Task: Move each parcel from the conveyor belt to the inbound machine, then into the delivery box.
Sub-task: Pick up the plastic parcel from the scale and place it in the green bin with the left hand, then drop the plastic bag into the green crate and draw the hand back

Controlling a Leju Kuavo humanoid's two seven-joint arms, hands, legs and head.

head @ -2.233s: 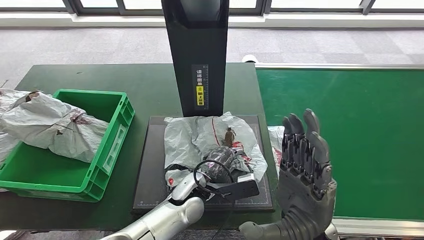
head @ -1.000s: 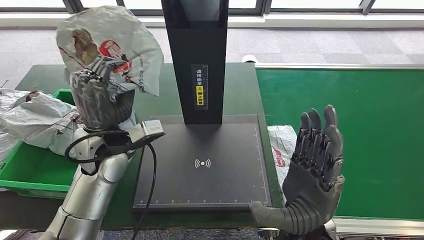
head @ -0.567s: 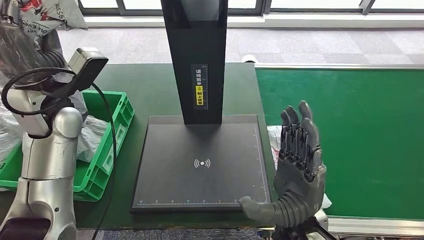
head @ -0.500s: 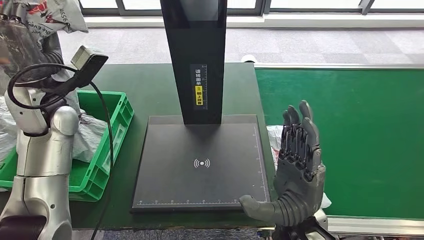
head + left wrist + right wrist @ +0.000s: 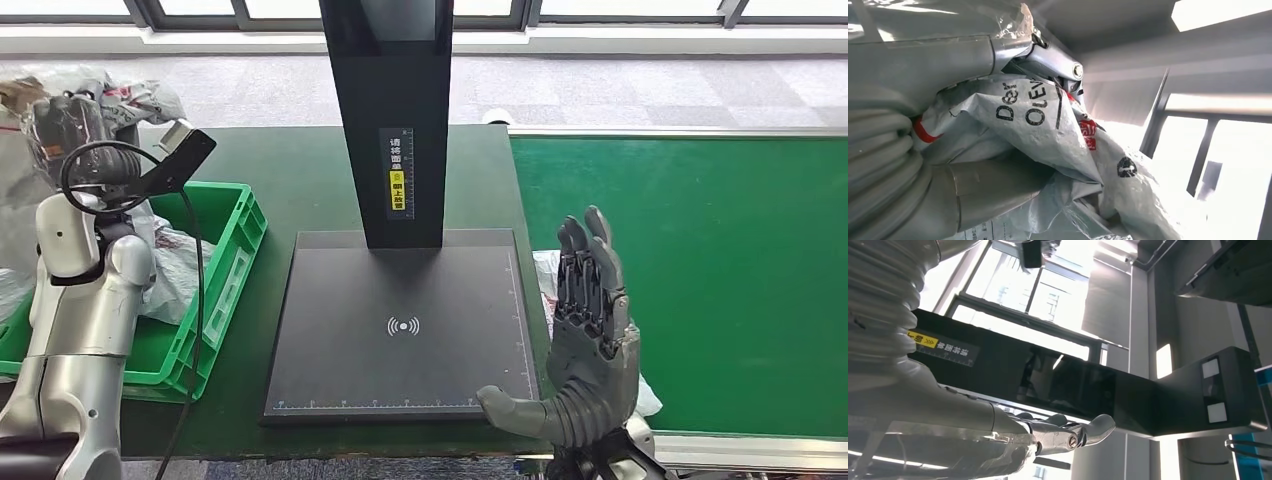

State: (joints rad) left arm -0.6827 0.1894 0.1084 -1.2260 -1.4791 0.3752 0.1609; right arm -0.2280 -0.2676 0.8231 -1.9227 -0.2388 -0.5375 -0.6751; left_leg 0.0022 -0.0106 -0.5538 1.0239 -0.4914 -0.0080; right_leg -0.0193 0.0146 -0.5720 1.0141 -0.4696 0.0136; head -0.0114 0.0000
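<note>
My left hand [image 5: 62, 128] is raised at the far left above the green delivery box [image 5: 236, 238] and grips a crumpled grey plastic parcel [image 5: 120, 92]. Up close in the left wrist view, the printed parcel [image 5: 1048, 125] is clamped between my thumb and fingers [image 5: 973, 190]. The inbound machine's black scan plate [image 5: 405, 330] lies bare under its black post [image 5: 392, 110]. My right hand [image 5: 585, 350] stands upright and open at the plate's right front corner, holding nothing. Behind it, another white parcel [image 5: 552, 278] lies at the conveyor belt's [image 5: 700, 270] left edge.
More grey parcels [image 5: 170, 275] lie in the green box and beside it at the left edge. The box and scan plate sit on a dark green table [image 5: 300, 170]. The machine's post [image 5: 1048, 380] crosses the right wrist view.
My left arm lifted the parcel off the scan plate, swung it up and left over the green box, and has now lowered it somewhat. The right hand stayed by the plate, tilting a little.
</note>
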